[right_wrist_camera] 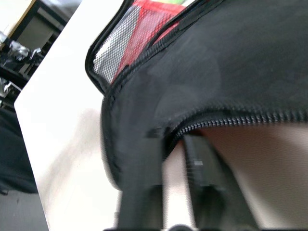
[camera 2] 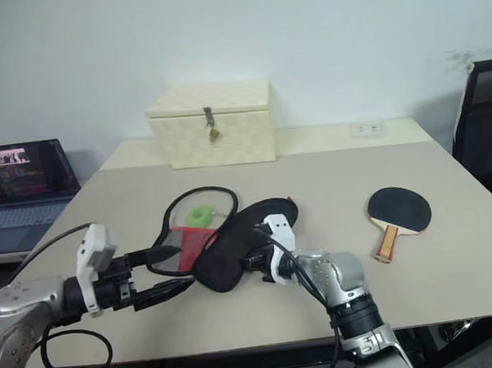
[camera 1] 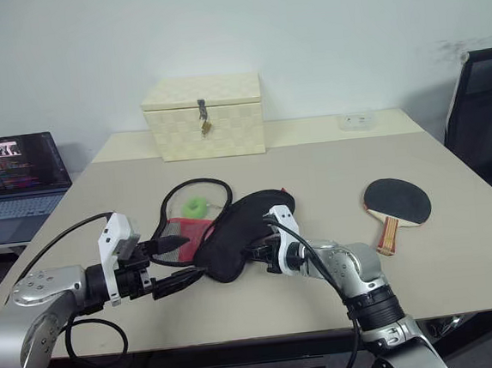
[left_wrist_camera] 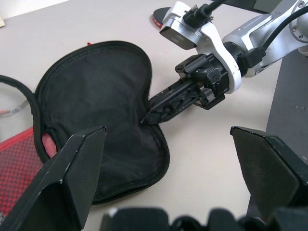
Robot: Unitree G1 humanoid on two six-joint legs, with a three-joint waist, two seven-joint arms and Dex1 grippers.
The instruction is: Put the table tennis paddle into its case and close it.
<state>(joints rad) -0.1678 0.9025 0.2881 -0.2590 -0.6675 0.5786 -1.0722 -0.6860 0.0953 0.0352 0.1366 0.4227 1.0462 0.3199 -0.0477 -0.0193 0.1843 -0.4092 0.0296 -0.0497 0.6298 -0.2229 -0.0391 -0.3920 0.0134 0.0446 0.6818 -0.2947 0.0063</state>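
Observation:
The case (camera 1: 233,237) lies open in the middle of the table, its black flap folded over and its red mesh lining (camera 1: 187,235) showing at the left. A green ring (camera 1: 196,208) rests inside the loop of its zipper edge. My right gripper (left_wrist_camera: 147,119) is shut on the rim of the black flap (right_wrist_camera: 202,62), at the flap's right side. Just left of the case, my left gripper (camera 1: 192,257) stands open, its fingers (left_wrist_camera: 72,178) spread wide and holding nothing. The table tennis paddle (camera 1: 397,201) lies flat on the table to the right, black face up, handle toward me.
A cream woven box (camera 1: 204,116) with a latch stands at the back of the table (camera 1: 314,169). A small clear box (camera 1: 357,121) sits at the back right. An open laptop (camera 1: 17,174) is off to the left, a black chair (camera 1: 490,111) to the right.

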